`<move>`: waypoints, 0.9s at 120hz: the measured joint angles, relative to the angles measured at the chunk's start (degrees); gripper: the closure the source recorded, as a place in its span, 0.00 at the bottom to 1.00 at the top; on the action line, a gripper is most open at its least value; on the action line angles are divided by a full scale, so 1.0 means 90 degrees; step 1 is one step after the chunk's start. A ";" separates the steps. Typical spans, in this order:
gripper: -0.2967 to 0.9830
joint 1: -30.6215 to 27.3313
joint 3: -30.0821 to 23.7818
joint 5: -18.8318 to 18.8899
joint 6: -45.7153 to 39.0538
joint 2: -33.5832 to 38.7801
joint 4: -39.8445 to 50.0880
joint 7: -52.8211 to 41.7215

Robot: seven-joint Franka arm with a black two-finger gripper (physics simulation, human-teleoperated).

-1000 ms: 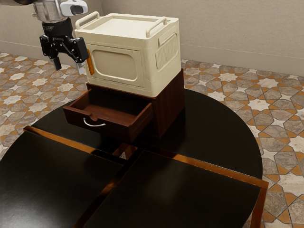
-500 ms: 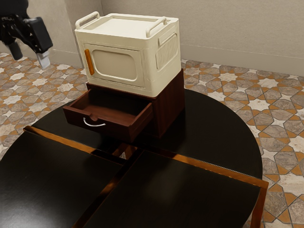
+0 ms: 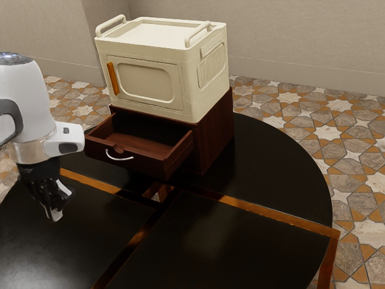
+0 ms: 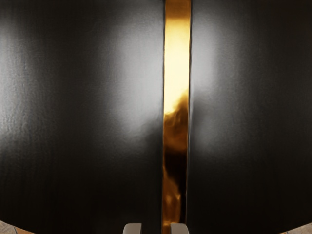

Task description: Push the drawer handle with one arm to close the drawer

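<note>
In the exterior view my gripper (image 3: 55, 213) points down over the black tabletop, at the exterior view's left, apart from the drawer. Its two fingertips stand apart at the lower edge of the wrist view, so the gripper (image 4: 155, 228) is open, with nothing seen between them. The dark reddish-brown drawer (image 3: 135, 164) is pulled out of its cabinet (image 3: 215, 135). A curved silver handle (image 3: 120, 158) sits on the drawer's front, up and toward the exterior view's right from the gripper.
A cream box (image 3: 208, 90) with an orange door handle (image 3: 113, 79) rests on the cabinet. The round black table (image 3: 240, 241) has gold-brown strips, one of them a strip (image 4: 176, 58) running below my hand. Tiled floor surrounds it.
My gripper first swung away toward the exterior view's left, then came down low over the table with the arm now in view. The drawer and box have stayed put.
</note>
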State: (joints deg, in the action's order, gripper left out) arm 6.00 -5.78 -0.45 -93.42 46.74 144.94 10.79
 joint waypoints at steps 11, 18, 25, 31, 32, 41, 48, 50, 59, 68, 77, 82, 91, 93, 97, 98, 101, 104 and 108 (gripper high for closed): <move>0.81 -0.0004 0.0390 0.0012 -0.0528 -0.0499 0.0021 -0.0109; 0.82 -0.0002 0.0543 0.0019 -0.0838 -0.0878 -0.0046 -0.0194; 0.83 -0.0003 0.0602 0.0026 -0.1121 -0.1260 -0.0151 -0.0280; 0.83 -0.0052 0.0625 0.0036 -0.1339 -0.1566 -0.0258 -0.0355; 0.83 -0.0064 0.0628 0.0038 -0.1373 -0.1612 -0.0276 -0.0369; 0.84 -0.0179 0.0638 0.0051 -0.1641 -0.2124 -0.0519 -0.0491; 0.84 -0.0279 0.0641 0.0059 -0.1817 -0.2497 -0.0714 -0.0597; 0.84 -0.0299 0.0641 0.0060 -0.1861 -0.2594 -0.0768 -0.0629; 0.84 -0.0395 0.0642 0.0068 -0.2042 -0.2932 -0.0958 -0.0772; 0.84 -0.0519 0.0642 0.0076 -0.2168 -0.3192 -0.1148 -0.0921; 0.84 -0.0632 0.0642 0.0086 -0.2255 -0.3428 -0.1320 -0.1074; 0.84 -0.0669 0.0642 0.0092 -0.2290 -0.3578 -0.1428 -0.1157; 0.84 -0.0717 0.0642 0.0109 -0.2331 -0.3823 -0.1647 -0.1296; 0.84 -0.0723 0.0642 0.0111 -0.2338 -0.3870 -0.1696 -0.1326; 0.85 -0.0753 0.0642 0.0115 -0.2348 -0.3955 -0.1776 -0.1389; 0.85 -0.0764 0.0642 0.0116 -0.2350 -0.3972 -0.1793 -0.1404; 0.85 -0.0797 0.0642 0.0118 -0.2357 -0.4033 -0.1841 -0.1451; 0.85 -0.0833 0.0642 0.0120 -0.2363 -0.4096 -0.1888 -0.1498; 0.85 -0.0873 0.0642 0.0122 -0.2370 -0.4163 -0.1943 -0.1557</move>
State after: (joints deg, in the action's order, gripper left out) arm -1.86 0.00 0.65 -114.75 9.27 127.45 -3.23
